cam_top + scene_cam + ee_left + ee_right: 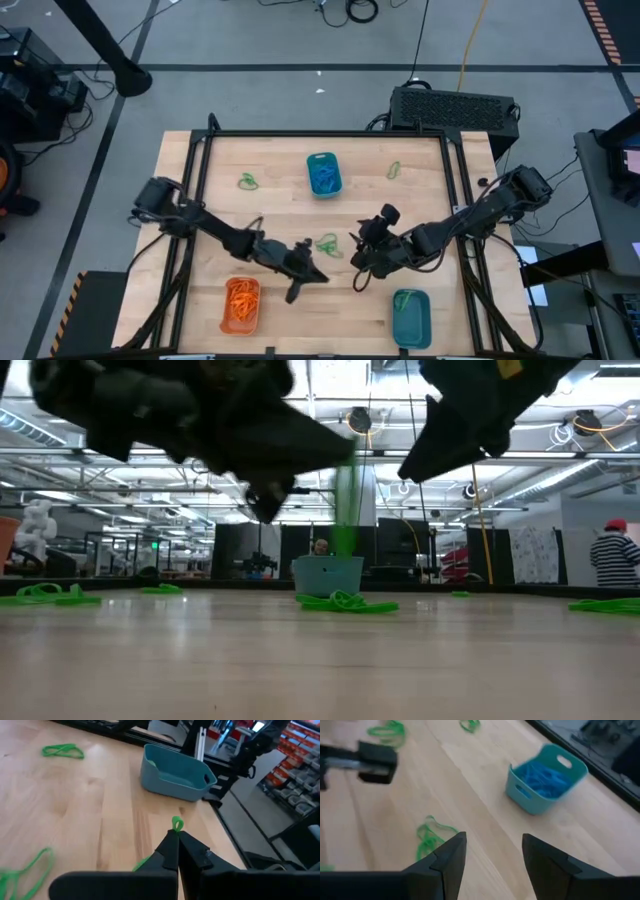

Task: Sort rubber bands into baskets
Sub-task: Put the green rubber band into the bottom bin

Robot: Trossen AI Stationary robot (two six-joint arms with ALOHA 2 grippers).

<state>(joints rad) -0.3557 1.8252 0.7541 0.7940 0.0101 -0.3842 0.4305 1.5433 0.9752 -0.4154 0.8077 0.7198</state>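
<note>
You are looking at a pale wooden table (290, 215) framed by black rails, with a workshop floor around it. Nearest the front edge, the orange basket (240, 305) holds orange rubber bands, and the teal basket (411, 316) with a green band inside sits at the front right.

Above these, the left gripper (298, 283) hangs over mid-table with its fingers pressed together on a green rubber band (177, 824); a small bright loop sticks out past the fingertips. The right gripper (360, 272) hovers just to its right, fingers about half open and holding nothing.

Between the two arms, a tangle of green bands (327, 244) lies loose on the wood. Farther back, single green loops rest at the left (247, 181) and right (394, 170). The second teal basket (323, 173) stands at the far centre, filled with blue bands (542, 779).

No readable labels or writing appear on these items.
</note>
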